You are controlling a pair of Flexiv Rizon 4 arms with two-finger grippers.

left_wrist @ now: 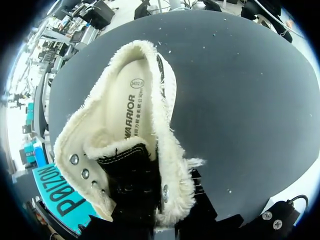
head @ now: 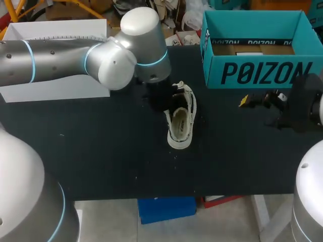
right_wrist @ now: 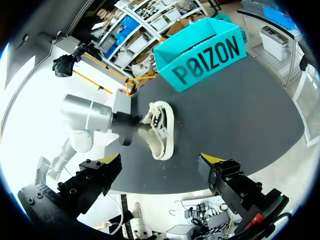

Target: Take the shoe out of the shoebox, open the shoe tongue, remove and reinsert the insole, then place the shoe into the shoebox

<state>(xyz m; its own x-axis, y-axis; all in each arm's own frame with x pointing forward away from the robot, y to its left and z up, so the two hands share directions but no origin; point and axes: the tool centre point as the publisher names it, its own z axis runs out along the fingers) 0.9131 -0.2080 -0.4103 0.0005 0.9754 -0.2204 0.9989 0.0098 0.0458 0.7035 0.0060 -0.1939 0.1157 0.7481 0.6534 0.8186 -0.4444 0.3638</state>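
Surface: a black table (head: 101, 156) with a matte top. A teal shoebox (head: 257, 73) stands open-topped at the far right corner, its front wall facing the near edge. A white box (head: 55, 30) occupies the far left corner, partly behind the left arm.

Task item: the shoe (head: 180, 121) lies out of the shoebox near the middle of the table, a little toward the far edge. Its heel points to the near edge and its laced front to the far edge. The left wrist view looks down into its opening, where the cream fleece lining, the insole (left_wrist: 132, 110) seated inside and the black tongue (left_wrist: 131, 175) all show. The shoe sits upright on its sole.

Left gripper (head: 162, 97): at the shoe's front, on the side toward the left edge, touching or just beside the tongue. Its yellow tips do not show in any view, but the jaws are nearly closed; whether they hold anything cannot be told.

Right gripper (right_wrist: 160, 160): near the right edge, just on the near side of the shoebox's front wall and well apart from the shoe. Its jaws are spread wide and hold nothing.

Edges and room: bare black surface runs along the whole near edge and over the left half. A narrower bare strip separates the shoe from the shoebox.
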